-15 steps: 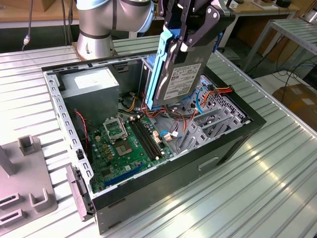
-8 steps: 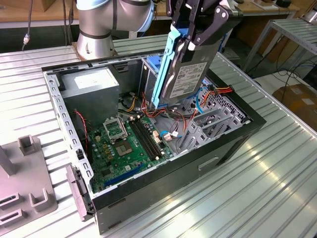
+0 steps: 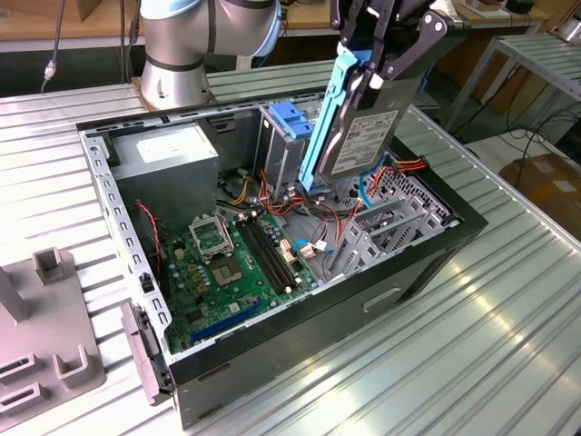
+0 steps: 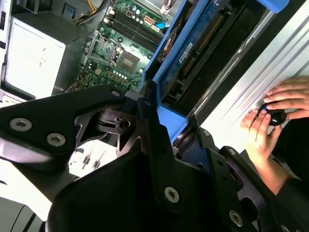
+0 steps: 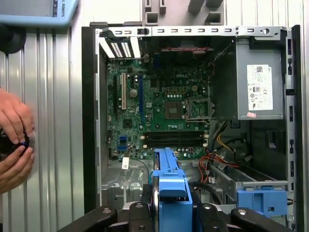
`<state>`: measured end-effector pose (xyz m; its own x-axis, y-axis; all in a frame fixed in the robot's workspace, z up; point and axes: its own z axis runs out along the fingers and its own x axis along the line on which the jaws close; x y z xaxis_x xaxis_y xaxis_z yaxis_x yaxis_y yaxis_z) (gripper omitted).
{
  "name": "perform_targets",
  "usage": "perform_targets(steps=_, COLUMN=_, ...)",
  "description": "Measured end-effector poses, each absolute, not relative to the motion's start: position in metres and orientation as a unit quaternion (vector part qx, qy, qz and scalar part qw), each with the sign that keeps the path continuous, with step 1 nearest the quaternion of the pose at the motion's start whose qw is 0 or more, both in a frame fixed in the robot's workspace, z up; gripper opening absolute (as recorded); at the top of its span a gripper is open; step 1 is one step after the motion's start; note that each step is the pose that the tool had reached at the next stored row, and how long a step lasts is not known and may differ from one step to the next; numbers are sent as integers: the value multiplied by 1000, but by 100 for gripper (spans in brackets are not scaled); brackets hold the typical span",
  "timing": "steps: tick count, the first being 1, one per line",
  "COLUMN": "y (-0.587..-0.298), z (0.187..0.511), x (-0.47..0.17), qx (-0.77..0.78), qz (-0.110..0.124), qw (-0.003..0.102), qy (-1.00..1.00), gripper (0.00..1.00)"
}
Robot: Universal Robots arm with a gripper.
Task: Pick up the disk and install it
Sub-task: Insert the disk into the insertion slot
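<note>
My gripper (image 3: pixel 379 68) squeezes the disk (image 3: pixel 363 136) tight and holds it on edge (to slide in, I think) over the open computer (image 3: pixel 300 345), at its far end.

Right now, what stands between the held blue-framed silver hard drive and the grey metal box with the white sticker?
In the exterior view, the tall grey metal cage with a blue plastic handle stands between the disk and the box.

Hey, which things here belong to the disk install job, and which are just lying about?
In the job: the disk, held in the shut gripper; the open computer case; probably the drive cage with the blue handle.
Lying about: the grey fixture; the power supply box; a person's hands beside the case.
</note>
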<state>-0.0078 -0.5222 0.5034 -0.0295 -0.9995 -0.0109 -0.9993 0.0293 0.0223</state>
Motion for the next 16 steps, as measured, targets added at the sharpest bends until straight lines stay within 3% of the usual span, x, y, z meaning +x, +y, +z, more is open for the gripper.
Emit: perform_targets(steps=16, y=-522, z=503, x=6, qx=697, qz=-12, qw=4, qy=-717, gripper=37)
